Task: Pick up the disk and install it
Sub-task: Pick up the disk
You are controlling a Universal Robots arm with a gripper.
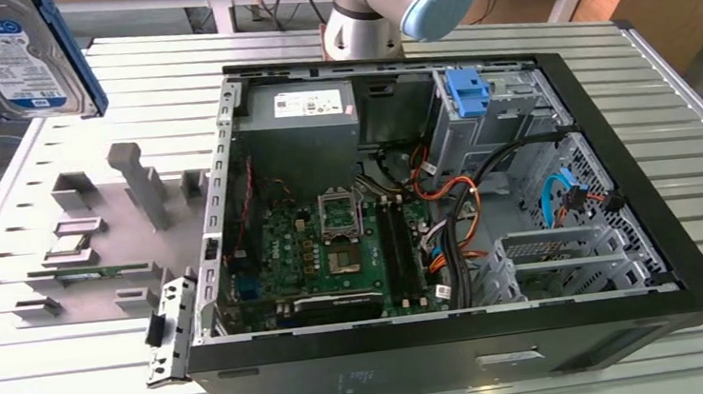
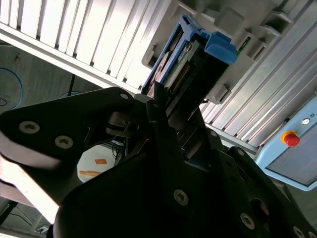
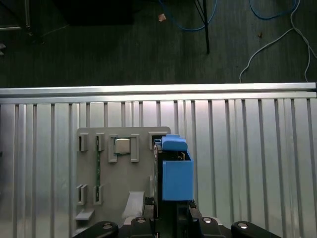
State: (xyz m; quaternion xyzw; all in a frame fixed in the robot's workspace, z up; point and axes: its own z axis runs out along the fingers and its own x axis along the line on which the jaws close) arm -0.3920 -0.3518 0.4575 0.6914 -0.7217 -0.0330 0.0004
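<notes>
The disk, a silver-grey drive with a white-and-blue label in a blue bracket, hangs high above the table at the exterior view's far left. In the first wrist view the disk appears edge-on, blue bracket outward, over the grey holder plate. My gripper is shut on the disk, one black finger on each side. The second wrist view shows the same grip from behind, the gripper clamping the disk by its near end.
An open computer case lies on the slatted metal table, with a bare blue bracket in its drive bay. The grey holder plate carries a green circuit strip. A red stop button sits nearby.
</notes>
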